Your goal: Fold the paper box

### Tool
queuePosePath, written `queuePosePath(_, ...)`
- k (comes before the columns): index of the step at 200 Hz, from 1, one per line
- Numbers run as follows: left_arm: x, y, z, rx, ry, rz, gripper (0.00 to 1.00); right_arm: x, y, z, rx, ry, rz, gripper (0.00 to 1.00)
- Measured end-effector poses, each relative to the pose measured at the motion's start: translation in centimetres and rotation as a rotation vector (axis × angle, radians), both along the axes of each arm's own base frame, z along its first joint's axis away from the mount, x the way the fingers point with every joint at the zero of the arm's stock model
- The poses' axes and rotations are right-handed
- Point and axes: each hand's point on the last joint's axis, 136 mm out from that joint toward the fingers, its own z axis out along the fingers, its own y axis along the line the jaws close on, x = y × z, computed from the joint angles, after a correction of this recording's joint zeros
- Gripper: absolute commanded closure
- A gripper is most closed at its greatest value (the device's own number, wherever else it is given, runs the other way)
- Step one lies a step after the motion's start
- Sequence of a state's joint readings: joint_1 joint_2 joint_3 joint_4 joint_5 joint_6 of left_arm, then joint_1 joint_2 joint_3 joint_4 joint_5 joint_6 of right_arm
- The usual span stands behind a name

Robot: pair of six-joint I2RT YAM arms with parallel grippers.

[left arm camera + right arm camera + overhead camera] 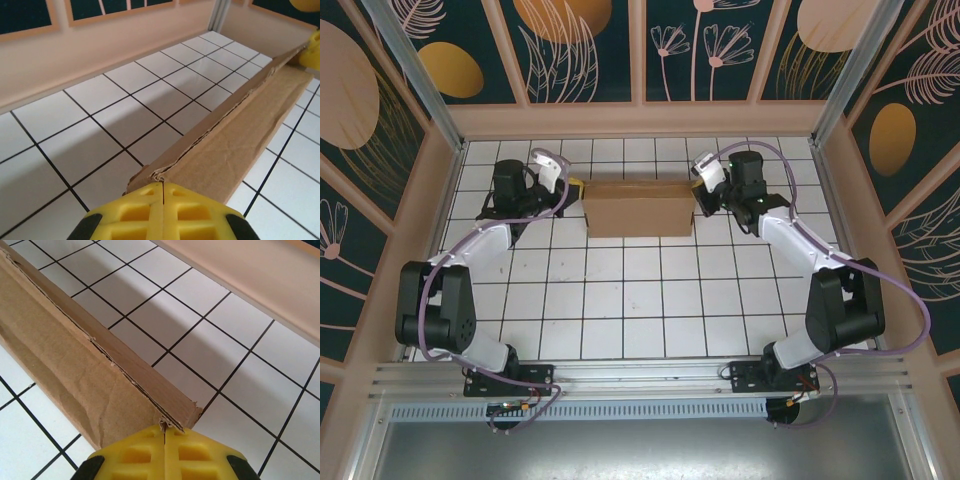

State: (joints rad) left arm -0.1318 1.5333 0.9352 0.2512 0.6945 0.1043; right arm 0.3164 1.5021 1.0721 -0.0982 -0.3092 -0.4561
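Starting at the left gripper [163,186]: clenched tight, yellow fingers [195,205] pressed flat together with a ragged corner of the paper box [638,208] nipped in the seam. Same deal at the right gripper [164,432], pinched shut on the opposite end corner. Looks like a doubled-over wall edge caught at both ends, so probably mid-crease on one long side. Sitting at the far middle of the tiled table [620,300], stretched between the two grippers, close to the back wall [638,120].

For doing this bit well: keep both pinches level and move them together, otherwise expect a twist or a rip along that frayed edge. Better to roll the wall over its crease than to yank the ends apart. Not much room behind, with the back wall so near, and the side walls [435,200] not far off each wrist either. Plenty of open tile toward the bases, so work in that direction.
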Motion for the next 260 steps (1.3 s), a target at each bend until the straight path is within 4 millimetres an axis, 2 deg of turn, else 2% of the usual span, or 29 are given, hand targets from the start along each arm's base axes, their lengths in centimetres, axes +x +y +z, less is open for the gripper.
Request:
queuePosePath(106,0.4,0.3,0.2,-0.176,0.227,0.157,1.0,-0.3,0.2,0.8,0.213,0.188,-0.191,1.0)
queuePosePath(203,1.9,0.6,3.6,-0.205,0.26,0.219,1.0,0.4,0.9,2.0,0.304,0.357,-0.265,1.0)
queuePosePath(260,2.3,0.7,2.4,-0.237,0.357,0.257,1.0,1.2,1.2,1.2,0.334,0.43,-0.312,1.0)
